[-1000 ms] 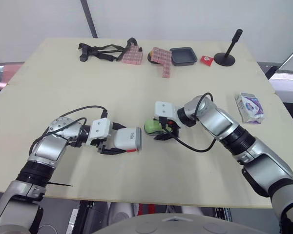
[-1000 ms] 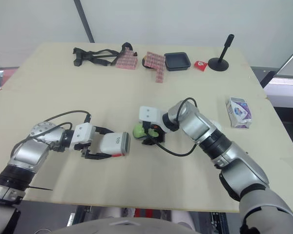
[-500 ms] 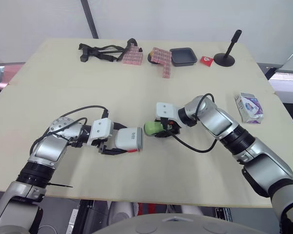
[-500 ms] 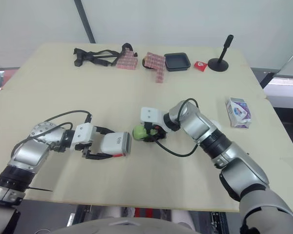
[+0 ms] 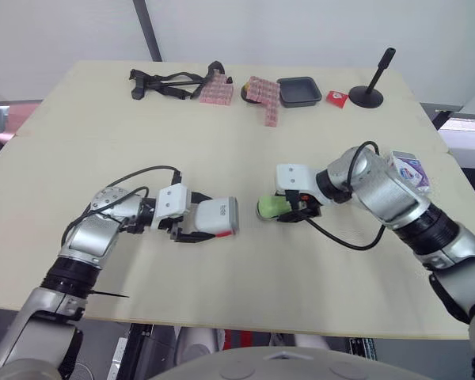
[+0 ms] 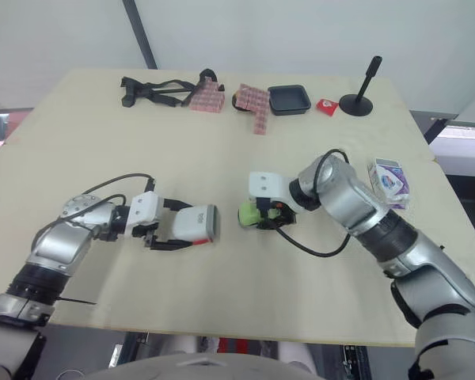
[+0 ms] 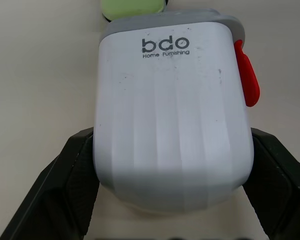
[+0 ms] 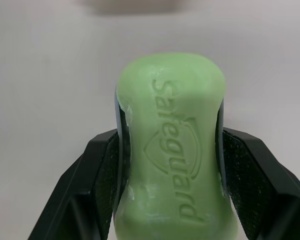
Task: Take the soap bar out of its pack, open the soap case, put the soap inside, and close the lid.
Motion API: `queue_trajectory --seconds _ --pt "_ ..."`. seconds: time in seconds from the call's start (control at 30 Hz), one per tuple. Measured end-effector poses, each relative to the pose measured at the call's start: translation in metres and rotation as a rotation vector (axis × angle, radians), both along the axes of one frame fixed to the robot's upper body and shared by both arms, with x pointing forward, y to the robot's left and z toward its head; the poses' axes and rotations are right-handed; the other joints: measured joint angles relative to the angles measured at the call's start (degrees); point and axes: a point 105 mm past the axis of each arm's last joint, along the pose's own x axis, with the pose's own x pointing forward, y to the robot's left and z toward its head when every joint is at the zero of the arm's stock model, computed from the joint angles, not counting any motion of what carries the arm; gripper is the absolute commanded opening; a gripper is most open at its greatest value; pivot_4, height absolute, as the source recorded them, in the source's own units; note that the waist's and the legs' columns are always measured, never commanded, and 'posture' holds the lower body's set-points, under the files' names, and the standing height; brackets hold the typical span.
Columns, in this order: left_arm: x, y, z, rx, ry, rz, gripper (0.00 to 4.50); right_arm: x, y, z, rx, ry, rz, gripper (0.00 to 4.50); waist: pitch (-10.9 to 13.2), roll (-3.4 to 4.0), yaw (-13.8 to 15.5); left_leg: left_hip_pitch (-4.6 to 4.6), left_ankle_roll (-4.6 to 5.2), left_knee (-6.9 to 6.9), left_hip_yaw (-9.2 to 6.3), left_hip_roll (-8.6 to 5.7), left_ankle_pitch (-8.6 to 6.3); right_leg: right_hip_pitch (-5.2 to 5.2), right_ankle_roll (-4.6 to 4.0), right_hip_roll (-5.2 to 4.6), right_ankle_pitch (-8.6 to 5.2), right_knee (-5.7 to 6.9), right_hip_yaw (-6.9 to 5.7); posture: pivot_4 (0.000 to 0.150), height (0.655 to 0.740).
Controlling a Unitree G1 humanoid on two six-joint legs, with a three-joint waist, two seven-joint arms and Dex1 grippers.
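The green soap bar [image 5: 272,208] is out of its pack, and my right gripper [image 5: 285,210] is shut on it just above the table's middle. In the right wrist view the soap [image 8: 172,159] sits squeezed between both black fingers [image 8: 102,172]. My left gripper [image 5: 196,225] is shut on the white soap case [image 5: 215,218], whose lid is closed and which has a grey rim and a red latch. Its end faces the soap across a small gap. The left wrist view has the case [image 7: 172,107] between the fingers [image 7: 65,185], with the soap [image 7: 131,8] just past it. The empty soap pack [image 5: 407,169] lies at the right.
Along the far edge lie a black strap tool [image 5: 165,81], pink checkered cloths [image 5: 263,93], a dark tray [image 5: 298,90], a small red packet [image 5: 336,97] and a black stand [image 5: 372,87]. Cables loop from both wrists over the table.
Both arms have moved. The gap between the soap and the case has widened from nearly touching to a small gap. My right gripper has closed on the soap; the left grip is unchanged.
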Motion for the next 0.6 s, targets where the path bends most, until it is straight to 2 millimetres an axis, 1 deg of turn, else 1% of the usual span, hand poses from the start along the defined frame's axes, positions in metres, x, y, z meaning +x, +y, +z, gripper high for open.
queue_trajectory --seconds 0.2,0.4,0.6 --pt "0.001 -0.015 -0.001 -0.029 0.0 -0.011 3.45 -0.009 0.002 0.004 -0.004 0.025 0.009 2.54 0.0 0.0 0.33 0.02 0.0 0.02 0.01 -0.01 0.0 -0.02 0.0 0.0 0.0 0.0 0.03 0.15 0.74" --pt "0.001 -0.019 -0.002 -0.022 0.001 -0.027 3.45 -0.01 0.001 0.003 -0.02 0.034 0.003 2.54 0.0 0.0 0.57 0.03 0.0 0.04 0.01 -0.01 0.0 -0.08 0.0 0.0 0.0 0.01 0.04 0.15 0.74" --pt "0.001 -0.025 -0.002 -0.021 -0.004 -0.039 3.45 -0.011 0.009 0.001 -0.032 0.028 0.021 2.54 0.0 0.0 0.59 0.03 0.0 0.05 0.01 -0.01 0.0 -0.09 0.0 0.01 0.0 0.04 0.05 0.15 0.74"
